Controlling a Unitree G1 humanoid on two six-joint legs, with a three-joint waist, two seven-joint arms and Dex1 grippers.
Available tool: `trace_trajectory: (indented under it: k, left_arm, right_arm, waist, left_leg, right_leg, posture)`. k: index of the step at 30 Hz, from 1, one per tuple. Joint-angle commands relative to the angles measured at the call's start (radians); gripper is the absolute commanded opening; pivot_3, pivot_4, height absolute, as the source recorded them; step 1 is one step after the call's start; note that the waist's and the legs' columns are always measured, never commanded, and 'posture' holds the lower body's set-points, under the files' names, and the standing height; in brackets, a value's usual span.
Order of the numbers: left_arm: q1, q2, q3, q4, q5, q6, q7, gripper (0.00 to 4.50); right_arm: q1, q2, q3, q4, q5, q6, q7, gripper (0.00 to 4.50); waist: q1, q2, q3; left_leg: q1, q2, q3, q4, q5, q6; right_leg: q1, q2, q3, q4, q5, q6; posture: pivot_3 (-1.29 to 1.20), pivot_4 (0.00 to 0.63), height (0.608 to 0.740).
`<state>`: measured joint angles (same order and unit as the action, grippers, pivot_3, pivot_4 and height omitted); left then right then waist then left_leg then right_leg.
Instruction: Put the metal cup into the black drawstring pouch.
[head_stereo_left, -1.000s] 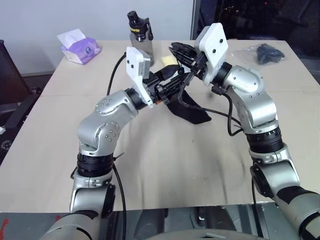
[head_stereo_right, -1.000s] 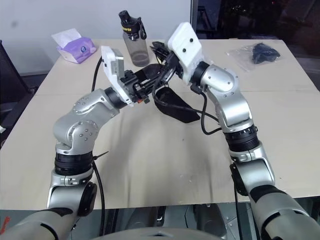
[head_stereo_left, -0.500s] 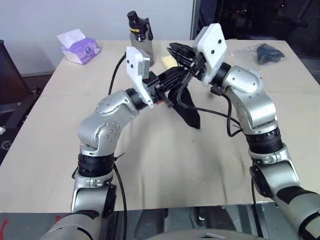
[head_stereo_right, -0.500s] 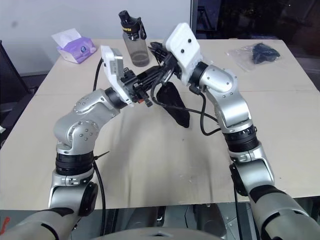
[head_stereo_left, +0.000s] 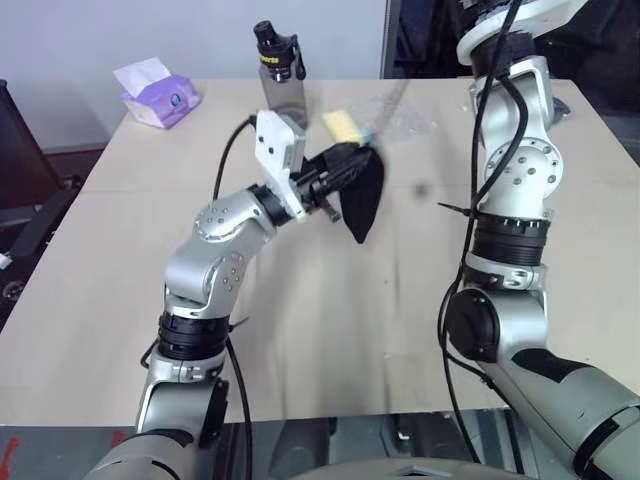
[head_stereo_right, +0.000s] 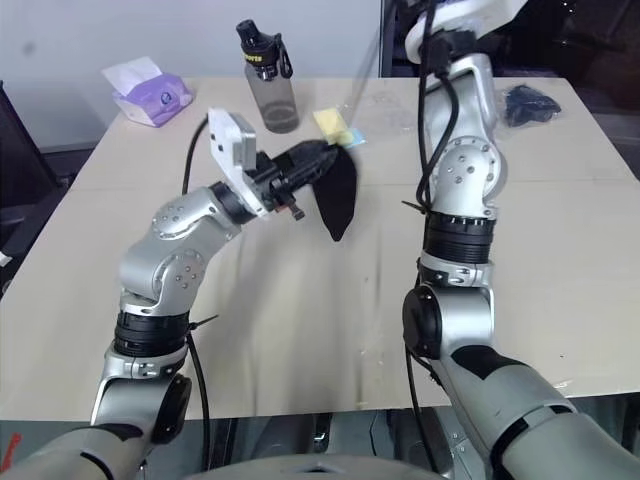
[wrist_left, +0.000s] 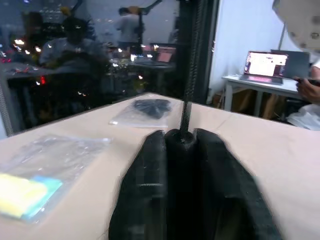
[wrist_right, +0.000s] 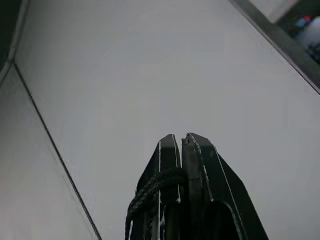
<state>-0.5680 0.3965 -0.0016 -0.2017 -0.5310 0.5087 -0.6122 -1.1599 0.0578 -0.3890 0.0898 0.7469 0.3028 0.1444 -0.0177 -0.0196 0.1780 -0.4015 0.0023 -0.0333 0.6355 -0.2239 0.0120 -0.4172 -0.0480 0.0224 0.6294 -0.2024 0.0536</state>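
The main risk is in the cord (wrist_left: 187, 112). It runs taut from the top of the pouch (head_stereo_left: 362, 195) up to the right fingers (wrist_right: 182, 145), which are pinched narrow on it. A harder pull would likely either drag the pouch out of the left fingers (head_stereo_right: 297, 168) or draw its mouth tight. If the cord slips free instead, the pouch would sag and could drop to the desk (head_stereo_left: 300, 330). I cannot tell whether the cup is inside the pouch. If it is not, a closed mouth would have to be worked open again. If it is, a sideways swing could tip it out.

The pouch sits in the upper middle of the head view. It hangs clear of the desk, with its pointed lower end towards the frame's centre. The left fingers are closed on its upper edge from the left, so the fabric lies between them and falls away to their right. The right arm rises out of the frame's upper right, well apart from the pouch and joined to it by the cord alone.
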Motion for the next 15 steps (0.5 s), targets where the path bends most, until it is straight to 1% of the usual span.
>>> trace_trajectory:
  k: [1, 3, 6, 8, 13, 15]
  left_arm:
    - [0.016, -0.004, 0.023, 0.012, 0.011, -0.005, 0.016, 2.44]
    - [0.007, -0.019, 0.039, 0.010, -0.002, -0.010, 0.024, 3.25]
    - [0.008, -0.055, 0.093, -0.023, -0.081, 0.029, 0.049, 3.25]
    - [0.013, -0.057, 0.112, -0.028, -0.095, 0.044, 0.063, 3.25]
    - [0.041, -0.019, 0.149, -0.029, -0.074, 0.055, 0.093, 3.25]
    - [0.063, 0.009, 0.167, -0.042, -0.074, 0.066, 0.103, 3.25]
  right_arm:
    - [-0.005, -0.038, 0.041, -0.077, -0.011, -0.021, 0.018, 0.00]
    - [0.012, -0.047, 0.064, -0.087, -0.011, -0.008, 0.029, 0.00]
    - [0.047, -0.081, 0.121, -0.098, -0.046, 0.014, 0.069, 0.00]
    - [0.067, -0.101, 0.151, -0.100, -0.064, 0.021, 0.094, 0.00]
    - [0.141, -0.154, 0.239, -0.128, -0.097, 0.068, 0.160, 0.00]
    - [0.189, -0.185, 0.284, -0.148, -0.139, 0.075, 0.188, 0.00]
  waist:
    - [-0.001, 0.000, 0.000]
    - [-0.001, 0.000, 0.000]
    - [-0.004, 0.000, 0.000]
    - [-0.005, 0.000, 0.000]
    - [-0.006, 0.000, 0.000]
    - [-0.010, 0.000, 0.000]
  left_leg:
    - [-0.001, 0.000, -0.001, 0.000, 0.000, 0.000]
    - [-0.002, 0.000, -0.001, 0.000, 0.000, 0.000]
    - [-0.002, 0.001, -0.001, 0.000, 0.000, 0.000]
    - [-0.001, 0.001, 0.000, 0.000, 0.000, 0.000]
    - [-0.001, 0.001, -0.001, 0.001, 0.000, 0.000]
    - [-0.001, 0.001, -0.001, 0.001, 0.000, 0.000]
  right_leg:
    - [-0.001, 0.000, -0.001, 0.000, 0.000, 0.000]
    - [-0.003, 0.000, -0.001, 0.002, 0.000, 0.000]
    - [-0.004, 0.000, -0.001, 0.004, 0.000, 0.000]
    - [-0.004, 0.000, 0.000, 0.005, 0.000, 0.000]
    - [-0.004, 0.001, 0.000, 0.006, 0.000, 0.000]
    - [-0.004, 0.001, 0.000, 0.006, 0.000, 0.000]
  posture:
    - [0.00, 0.150, 0.740]
    - [0.00, 0.150, 0.740]
    - [0.00, 0.150, 0.740]
    - [0.00, 0.150, 0.740]
    - [0.00, 0.150, 0.740]
    - [0.00, 0.150, 0.740]
